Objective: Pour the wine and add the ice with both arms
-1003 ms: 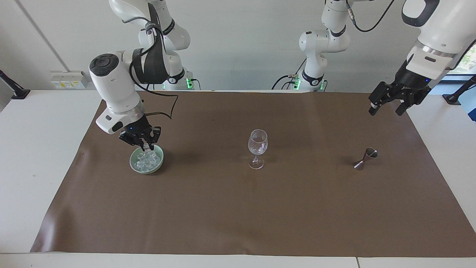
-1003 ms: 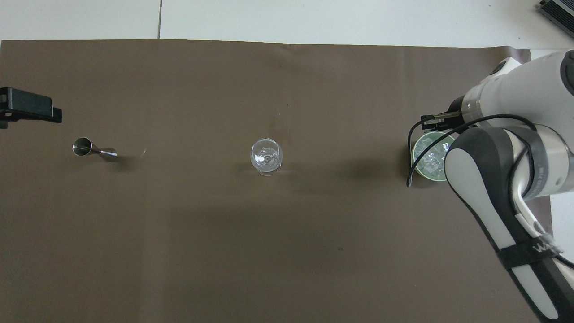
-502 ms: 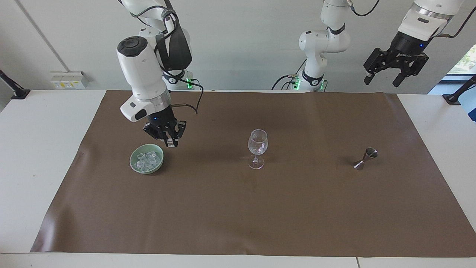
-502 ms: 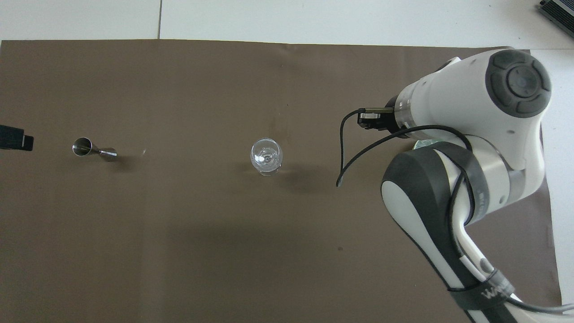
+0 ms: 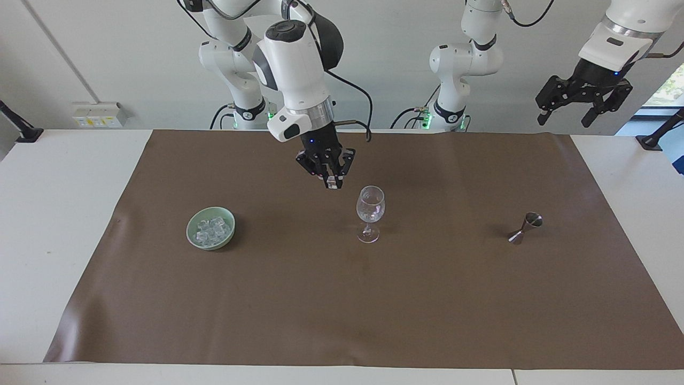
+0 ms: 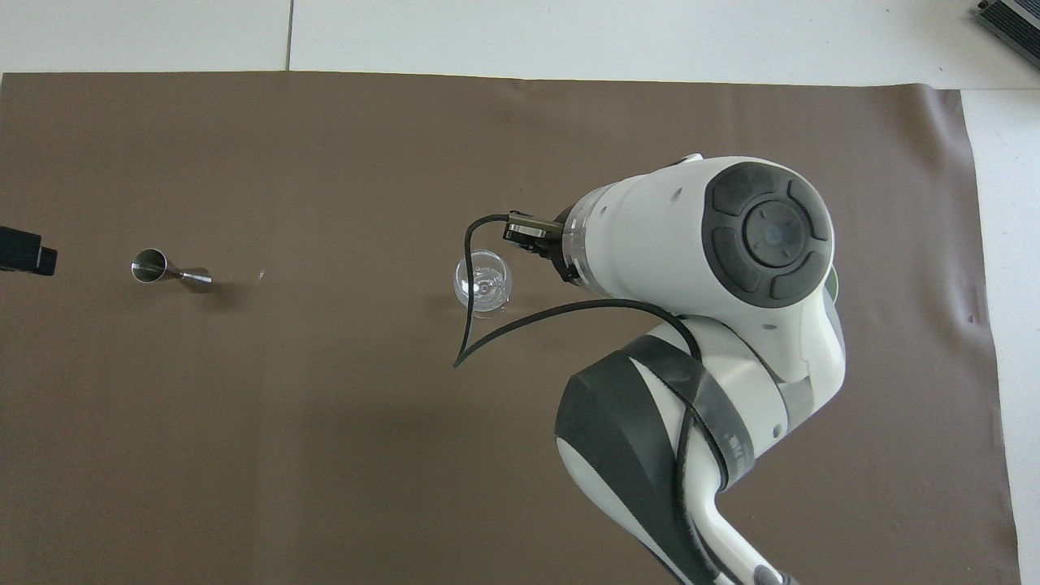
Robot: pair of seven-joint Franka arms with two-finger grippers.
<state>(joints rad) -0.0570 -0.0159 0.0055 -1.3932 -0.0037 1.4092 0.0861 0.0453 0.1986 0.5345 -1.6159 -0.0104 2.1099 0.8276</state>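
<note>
While gripping ice cube (image 5: 333, 183), right gripper (image 5: 331, 181), unlabelled.

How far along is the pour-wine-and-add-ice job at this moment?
Done: nothing is clearly in the wine glass yet. The jigger stands upright toward the left arm's end.

In hand: the right gripper, jaws shut on an ice cube, is up in the air beside the glass.

Left: drop the cube in; more ice sits in the green bowl. The left gripper waits open, raised.
</note>
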